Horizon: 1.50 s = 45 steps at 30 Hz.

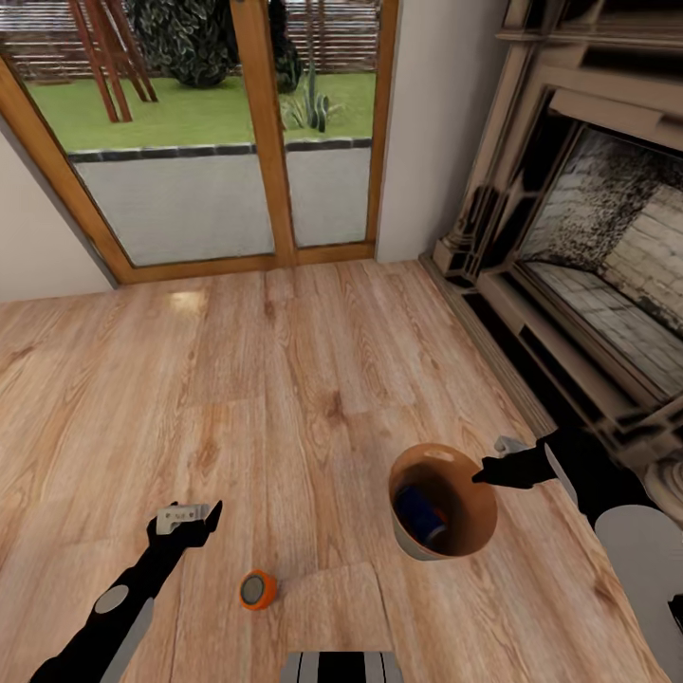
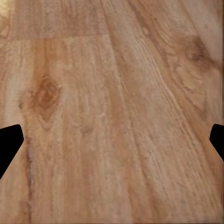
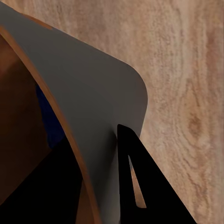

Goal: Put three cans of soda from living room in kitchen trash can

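Collection step, living room floor (image 1: pixel 285 379): right gripper (image 1: pixel 489 471) pinched the bin (image 1: pixel 465 531) rim, blue can (image 1: pixel 420 512) already inside. Left gripper (image 1: pixel 190 517) hung over bare planks, fingers wide, empty. Orange can (image 1: pixel 257 589) lay on the floor between them — likely next pick; third can unseen.

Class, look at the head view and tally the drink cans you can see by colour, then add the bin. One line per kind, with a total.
Orange cylindrical drink can, lying on the light wood plank floor: 1
Blue cylindrical drink can, inside the bin: 1
Round tapered tan-brown bin, held at its rim by the right gripper: 1
Total: 3
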Motion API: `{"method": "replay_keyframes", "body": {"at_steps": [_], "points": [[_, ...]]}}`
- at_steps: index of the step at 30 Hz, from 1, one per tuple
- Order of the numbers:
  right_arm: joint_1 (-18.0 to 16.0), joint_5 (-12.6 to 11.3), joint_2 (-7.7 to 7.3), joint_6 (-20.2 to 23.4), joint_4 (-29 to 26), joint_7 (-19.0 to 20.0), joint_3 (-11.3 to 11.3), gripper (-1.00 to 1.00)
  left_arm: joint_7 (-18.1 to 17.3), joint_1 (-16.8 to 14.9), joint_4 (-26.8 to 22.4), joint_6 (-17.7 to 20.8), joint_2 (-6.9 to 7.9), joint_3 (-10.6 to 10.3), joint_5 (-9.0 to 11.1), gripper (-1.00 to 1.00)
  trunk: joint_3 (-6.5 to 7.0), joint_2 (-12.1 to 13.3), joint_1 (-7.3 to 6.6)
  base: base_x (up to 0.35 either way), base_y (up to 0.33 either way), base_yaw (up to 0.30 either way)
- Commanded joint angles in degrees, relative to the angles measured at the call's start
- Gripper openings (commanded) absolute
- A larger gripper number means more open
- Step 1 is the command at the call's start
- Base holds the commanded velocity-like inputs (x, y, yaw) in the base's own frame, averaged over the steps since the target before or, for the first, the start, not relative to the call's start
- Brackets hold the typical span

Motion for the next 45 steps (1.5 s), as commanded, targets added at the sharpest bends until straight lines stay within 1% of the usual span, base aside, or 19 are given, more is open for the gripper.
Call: {"method": "replay_keyframes", "body": {"at_steps": [1, 6, 10, 13, 15, 17, 19, 21, 24, 25, 26, 27, 28, 31, 33, 38, 41, 45], "points": [[0.0, -1.4, 0.01, 0.6, 0.0, 0.2, 0.0, -1.0, 0.0, 0.0, 0.0, 0.0, 0.0, -0.1, 0.0, 1.0, 0.01, 0.0, 0.0, 0.016, 0.0, 0.0], [0.1, -1.3, 0.08, 0.6, -0.1, 0.2, 0.0, -1.0, 0.1, 0.0, 0.1, 0.1, -0.02, -0.5, 0.0, 1.0, 0.01, 0.0, 0.0, 0.007, 0.0, 0.0], [0.1, -1.3, 0.15, 0.6, -0.3, 0.3, 0.2, -1.0, 0.2, -0.1, 0.8, 1.4, -0.07, -0.6, 0.0, 1.0, -0.71, -1.6, 0.87, 0.001, 0.0, 0.0], [0.0, -1.2, 1.67, 1.4, -3.2, -0.4, 0.3, -1.0, 0.3, -0.1, 2.6, 2.7, -0.13, -0.6, 0.0, 1.0, -1.25, -2.8, 1.53, 0.0, 0.0, 0.0], [0.0, -1.1, 2.84, 3.8, -7.9, -2.4, 0.2, -1.0, 0.4, -0.2, 3.7, 3.1, -0.27, -0.6, 0.1, 1.0, -1.61, -3.6, 1.97, 0.0, 0.0, 0.0], [0.0, -1.1, 3.37, 4.2, -10.2, -3.3, 0.3, -1.0, 0.3, -0.2, 4.4, 3.2, -0.53, -0.6, 0.1, 1.0, -1.97, -4.4, 2.41, 0.0, 0.0, 0.0], [-0.2, -1.1, 4.15, 4.2, -13.2, -4.4, 0.8, -1.0, 0.3, -0.3, 5.7, 3.4, -1.73, -0.8, 0.0, 1.0, -2.33, -5.2, 2.85, 0.0, 0.0, 0.0], [-0.4, -0.9, 4.28, 4.2, -13.9, -4.7, 1.0, -1.0, 0.2, -0.3, 6.1, 3.4, -2.13, -1.5, 0.0, 1.0, -2.69, -6.0, 3.29, 0.0, 0.0, 0.0], [-1.0, 0.1, 4.35, 4.2, -14.2, -4.9, 1.1, -1.0, 0.1, -0.4, 6.4, 3.4, -2.35, -2.9, 0.0, 1.0, -3.23, -7.2, 3.95, 0.0, 0.0, 0.0], [-1.7, 0.9, 4.34, 4.2, -14.3, -5.0, 1.1, -1.0, 0.1, -0.5, 6.3, 3.6, -2.45, -3.9, 0.1, 1.0, -3.41, -7.6, 4.17, 0.0, 0.0, 0.0], [-2.2, 1.2, 4.36, 4.2, -14.2, -5.0, 1.2, -1.0, 0.1, -0.6, 6.2, 3.8, -2.49, -4.2, 0.1, 1.0, -3.59, -8.0, 4.39, 0.0, 0.0, 0.0], [-2.7, 1.4, 4.37, 4.2, -14.2, -5.0, 1.2, -1.0, 0.1, -0.7, 6.1, 4.2, -2.52, -4.6, 0.2, 1.0, -3.76, -8.4, 4.61, 0.0, 0.0, 0.0], [-3.5, 1.8, 4.39, 4.2, -13.9, -5.0, 1.2, -1.0, 0.1, -1.0, 5.9, 5.7, -2.63, -5.0, 0.2, 1.0, -3.94, -8.8, 4.83, 0.0, 0.0, 0.0], [-4.4, 2.1, 4.4, 4.2, -13.1, -5.0, 1.2, -1.0, 0.2, -2.1, 5.8, 8.5, -3.24, -5.4, 0.3, 1.0, -4.48, -10.0, 5.49, 0.0, 0.0, 0.0], [-6.1, 2.3, 4.46, 4.2, -11.4, -5.0, 1.2, -1.0, 0.3, -3.7, 5.6, 11.0, -4.29, -5.8, 0.4, 1.0, -4.84, -10.8, 5.93, 0.0, 0.0, 0.0], [-9.0, 2.4, 4.52, 4.2, -8.3, -5.0, 1.3, -1.0, 0.5, -6.1, 6.2, 12.1, -4.68, -5.8, 0.3, 1.0, -5.74, -12.8, 7.01, 0.0, 0.0, 0.0], [-10.5, 2.5, 4.57, 4.2, -6.9, -5.0, 1.4, -1.0, 0.7, -7.4, 6.6, 12.3, -4.73, -5.6, 0.3, 1.0, -6.41, -12.9, 7.09, 0.0, 0.0, 0.0], [-11.0, 2.5, 4.59, 4.2, -6.5, -5.0, 1.4, -1.0, 0.7, -7.7, 6.7, 12.4, -4.68, -5.4, 0.3, 1.0, -7.29, -12.9, 7.19, 0.0, 0.0, 0.0]]}}
